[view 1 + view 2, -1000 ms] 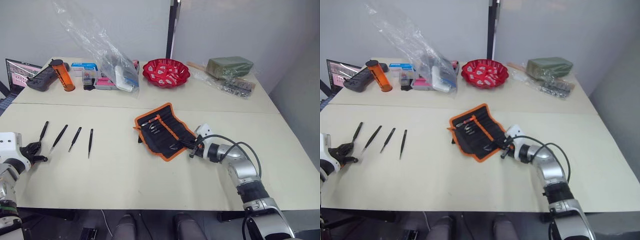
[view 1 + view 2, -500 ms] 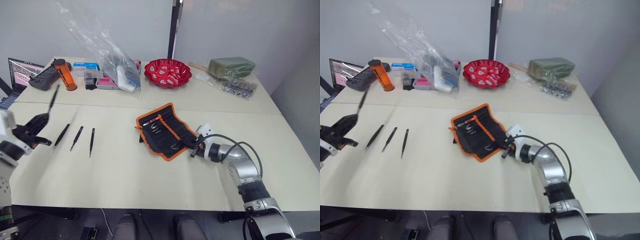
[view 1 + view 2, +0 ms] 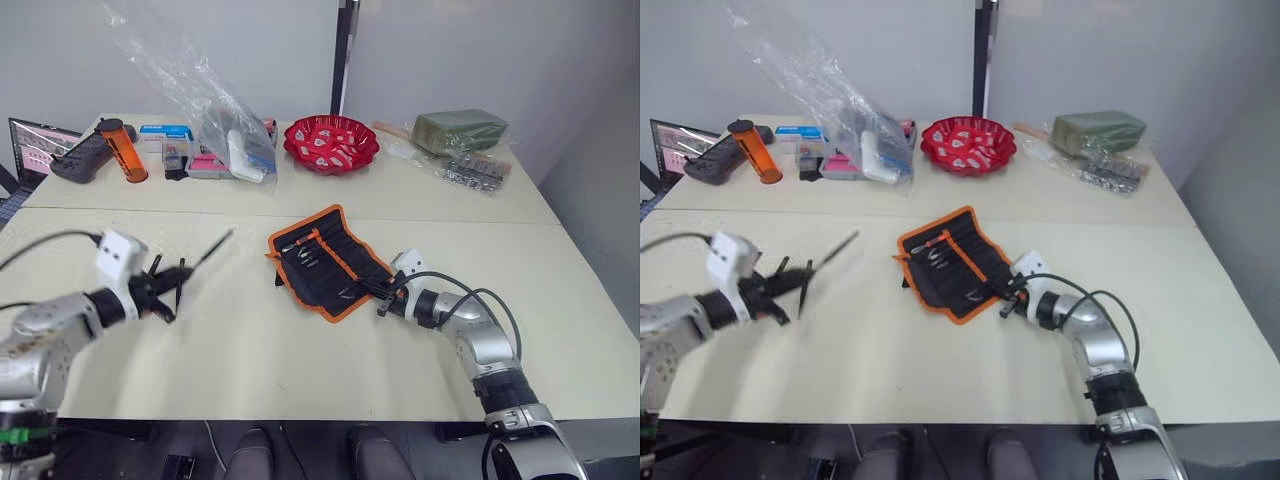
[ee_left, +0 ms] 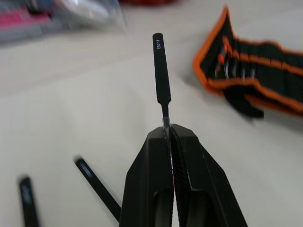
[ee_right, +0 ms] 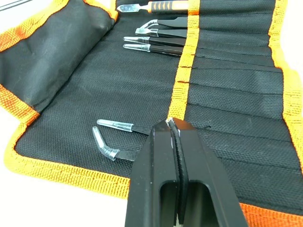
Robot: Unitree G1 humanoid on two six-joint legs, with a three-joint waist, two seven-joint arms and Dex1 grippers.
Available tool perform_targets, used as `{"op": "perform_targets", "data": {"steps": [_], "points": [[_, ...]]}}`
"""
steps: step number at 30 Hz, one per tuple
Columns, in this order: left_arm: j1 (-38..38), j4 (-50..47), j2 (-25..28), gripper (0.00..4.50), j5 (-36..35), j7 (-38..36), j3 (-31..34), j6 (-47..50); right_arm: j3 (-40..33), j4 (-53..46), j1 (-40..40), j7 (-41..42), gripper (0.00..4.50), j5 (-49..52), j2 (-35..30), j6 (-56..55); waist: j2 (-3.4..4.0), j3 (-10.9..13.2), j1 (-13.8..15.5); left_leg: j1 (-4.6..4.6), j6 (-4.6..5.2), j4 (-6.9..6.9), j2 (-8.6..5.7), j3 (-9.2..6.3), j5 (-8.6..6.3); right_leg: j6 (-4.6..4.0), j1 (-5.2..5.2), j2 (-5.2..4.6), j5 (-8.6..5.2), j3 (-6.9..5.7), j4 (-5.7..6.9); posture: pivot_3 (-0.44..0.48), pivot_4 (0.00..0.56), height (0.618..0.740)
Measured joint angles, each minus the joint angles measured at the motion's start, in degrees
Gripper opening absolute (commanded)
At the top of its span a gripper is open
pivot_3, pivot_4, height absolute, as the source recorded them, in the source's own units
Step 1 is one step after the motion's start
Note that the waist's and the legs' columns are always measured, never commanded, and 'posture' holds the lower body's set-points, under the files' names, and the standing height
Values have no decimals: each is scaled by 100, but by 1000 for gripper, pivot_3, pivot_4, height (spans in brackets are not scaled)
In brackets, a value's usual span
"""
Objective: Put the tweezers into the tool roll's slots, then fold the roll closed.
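While pinched upright, tweezers [image 4: 161,71] above left claw [image 4: 170,135].

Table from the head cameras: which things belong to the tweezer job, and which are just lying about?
Job:
- tweezers in the left gripper, held clear of the table
- loose tweezers on the table
- tool roll, open flat
- right gripper, shut over the roll

Lying about:
- red bowl
- plastic bag
- orange cylinder
- green box
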Motion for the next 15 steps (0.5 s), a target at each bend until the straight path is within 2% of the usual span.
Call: {"op": "perform_targets", "data": {"steps": [5,10,15], "points": [[789,-868,-116,16,93,316,10,220,22,213,-182,-70,0,-4,115,31,0,1,-15,4,-21,6,1,2,-13,-25,0,0,-7,2,-1,0,150,740],[1381,-1322,-120,16,325,493,-12,281,73,381,-377,-86,0,-15,161,63,3,3,3,2,-21,6,1,3,-13,-27,-4,-2,-7,3,-3,0,150,740],[1425,-1417,-236,1542,322,543,-10,318,105,500,-503,-54,0,-32,210,66,5,4,6,1,-21,6,1,4,-13,-27,-4,-2,-8,3,-6,0,150,740]]}}
